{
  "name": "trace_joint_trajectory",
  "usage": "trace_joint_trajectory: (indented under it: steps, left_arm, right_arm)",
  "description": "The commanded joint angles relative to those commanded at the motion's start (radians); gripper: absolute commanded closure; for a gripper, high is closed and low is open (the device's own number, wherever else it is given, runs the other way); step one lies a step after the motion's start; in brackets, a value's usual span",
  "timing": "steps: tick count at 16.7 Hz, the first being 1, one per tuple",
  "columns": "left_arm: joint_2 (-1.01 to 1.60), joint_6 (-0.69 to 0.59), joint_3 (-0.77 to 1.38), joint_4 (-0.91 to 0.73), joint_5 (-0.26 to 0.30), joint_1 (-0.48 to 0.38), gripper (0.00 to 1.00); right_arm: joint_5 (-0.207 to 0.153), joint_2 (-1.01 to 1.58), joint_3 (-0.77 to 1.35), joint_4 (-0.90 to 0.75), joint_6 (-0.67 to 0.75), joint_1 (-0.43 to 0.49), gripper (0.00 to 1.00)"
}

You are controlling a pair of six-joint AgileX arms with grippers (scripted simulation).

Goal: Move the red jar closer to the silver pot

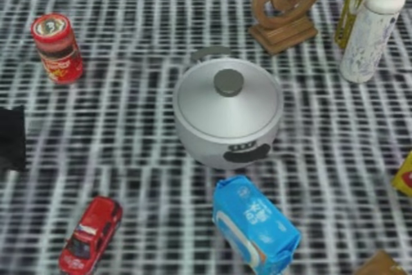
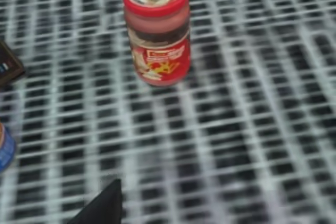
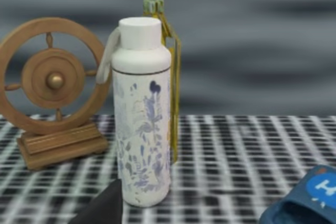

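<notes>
The red jar (image 1: 57,48) is seen standing upright at the far left of the table (image 1: 129,133), well apart from the silver pot (image 1: 227,111) at the middle. It is a small cylinder with a glossy red lid bearing a dark round emblem, dark contents behind the upper wall, and a red-and-white label wrapped round its lower half. In the left wrist view the jar (image 2: 157,29) is shown free of any contact.

The pot is round and matte silver-grey, closed by a domed lid with a flat grey knob; a dark handle is seen on its near side and a grey one on its far side. What it holds is hidden by the lid.

The table is covered by a cloth woven in a black-and-white grid.

A dark shape at the left edge of the top view is probably part of the left arm (image 1: 11,137); the state of its jaws cannot be told. The right gripper is not seen in the top view, and its jaws cannot be told either.

Behind the pot a wooden ship's wheel (image 1: 288,4) on a stepped base is placed, and beside it a white bottle (image 1: 372,27) with a blue floral print. A red toy car (image 1: 91,234) and a blue wipes pack (image 1: 255,225) lie at the near side.
</notes>
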Motion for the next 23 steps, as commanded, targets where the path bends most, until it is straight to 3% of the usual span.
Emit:
trace_joint_trajectory:
  steps: [13, 19, 23]
  left_arm:
    - [1.262, 0.214, 1.304, -0.729, 0.055, -0.007, 0.0]
    - [1.742, 0.302, 1.879, -0.962, 0.039, 0.013, 0.0]
    - [1.956, 0.344, 2.144, -1.053, 0.018, 0.029, 0.0]
  right_arm:
    - [0.0, 0.0, 0.0, 0.0, 0.0, 0.0, 0.0]
    - [0.0, 0.0, 0.0, 0.0, 0.0, 0.0, 0.0]
    - [0.0, 0.0, 0.0, 0.0, 0.0, 0.0, 0.0]
